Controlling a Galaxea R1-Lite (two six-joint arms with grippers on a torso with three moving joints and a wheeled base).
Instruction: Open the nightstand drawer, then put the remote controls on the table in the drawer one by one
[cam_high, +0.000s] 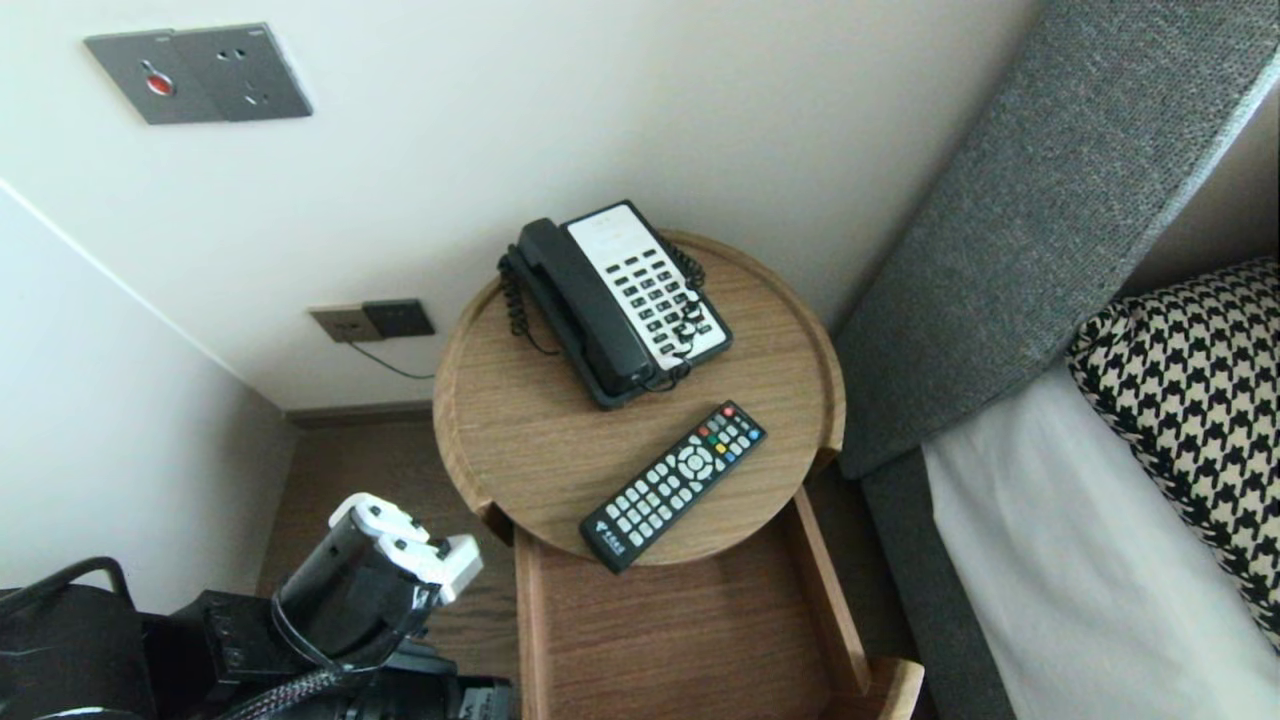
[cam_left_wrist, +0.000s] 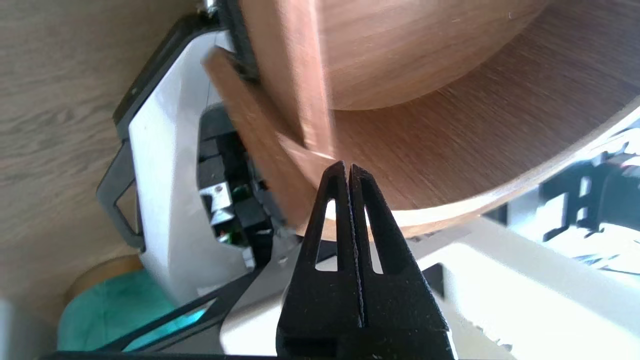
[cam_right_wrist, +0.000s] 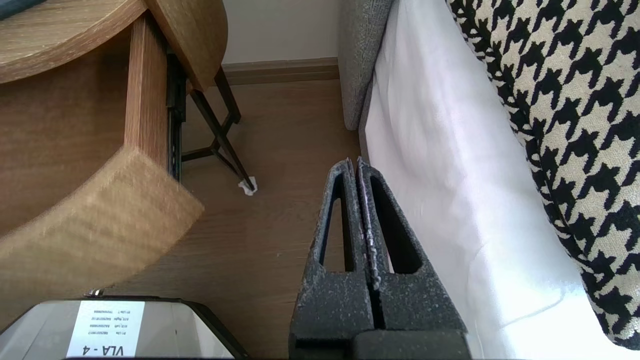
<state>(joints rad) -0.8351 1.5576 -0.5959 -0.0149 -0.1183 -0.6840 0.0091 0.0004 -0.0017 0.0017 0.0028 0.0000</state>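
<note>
A round wooden bedside table (cam_high: 520, 430) carries a black-and-white telephone (cam_high: 620, 300) and a black remote control (cam_high: 675, 483) near its front edge. Under the top, a wooden drawer (cam_high: 680, 640) stands pulled out and holds nothing that I can see. My left arm (cam_high: 370, 570) is low, to the left of the drawer. In the left wrist view my left gripper (cam_left_wrist: 347, 167) is shut and empty, its tips close to the drawer's near corner (cam_left_wrist: 305, 160). My right gripper (cam_right_wrist: 356, 162) is shut and empty too, hanging over the floor between the drawer front (cam_right_wrist: 100, 225) and the bed.
A bed with a white sheet (cam_high: 1080, 560), a houndstooth pillow (cam_high: 1200, 400) and a grey headboard (cam_high: 1040, 220) lies right of the table. Wall sockets (cam_high: 372, 322) sit behind it. Thin black table legs (cam_right_wrist: 220, 135) stand on the wooden floor. My white base (cam_left_wrist: 165, 200) is below the left gripper.
</note>
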